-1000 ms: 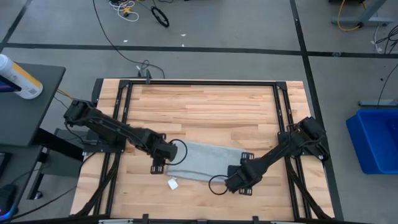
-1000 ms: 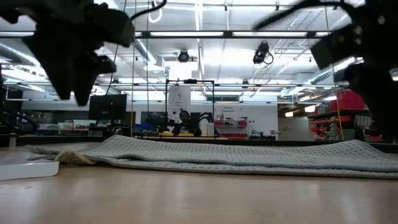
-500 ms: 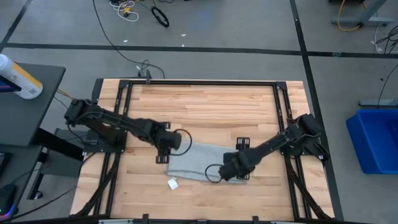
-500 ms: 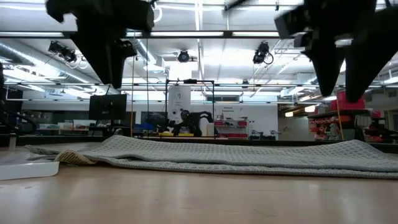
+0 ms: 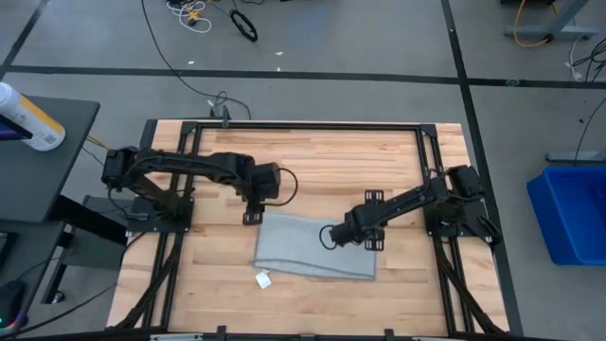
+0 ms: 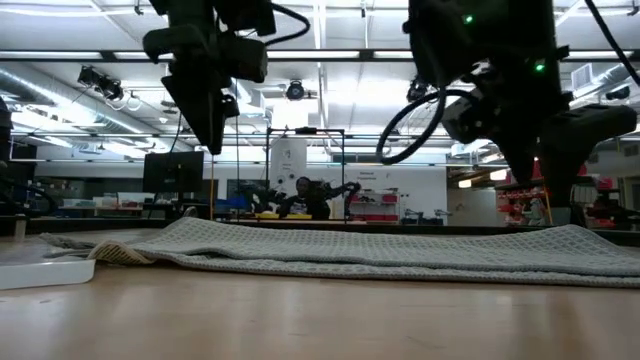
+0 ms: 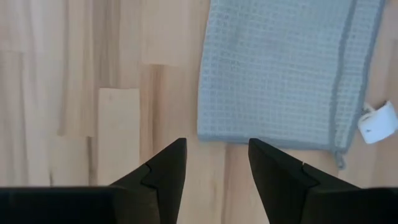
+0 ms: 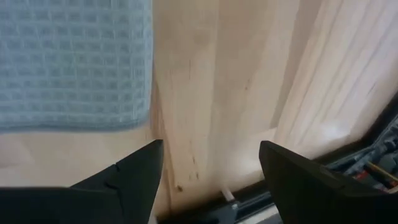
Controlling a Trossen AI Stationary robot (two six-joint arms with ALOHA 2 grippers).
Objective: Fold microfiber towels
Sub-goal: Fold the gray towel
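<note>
The light grey-blue microfiber towel [image 5: 314, 246] lies flat on the wooden table as a folded rectangle, with its white tag [image 5: 263, 279] at the near left corner. It also shows in the low view [image 6: 350, 250]. My left gripper [image 5: 254, 199] is open and empty above the table by the towel's far left corner; the left wrist view shows the gripper [image 7: 214, 168] just off the towel's edge [image 7: 267, 138]. My right gripper [image 5: 369, 223] is open and empty above the towel's far right corner; in the right wrist view the gripper [image 8: 211, 168] stands beside that corner [image 8: 140, 118].
Bare wood lies on the table's far half [image 5: 312, 161]. A black metal frame [image 5: 303, 125] runs round the tabletop. A blue bin [image 5: 578, 213] stands on the floor to the right, and a dark side table with a bottle [image 5: 28, 118] stands to the left.
Both grippers have moved toward the table's far edge; the right one now stands over the towel's far right corner, and the left one just off its far left corner. The towel has stayed flat where it was.
</note>
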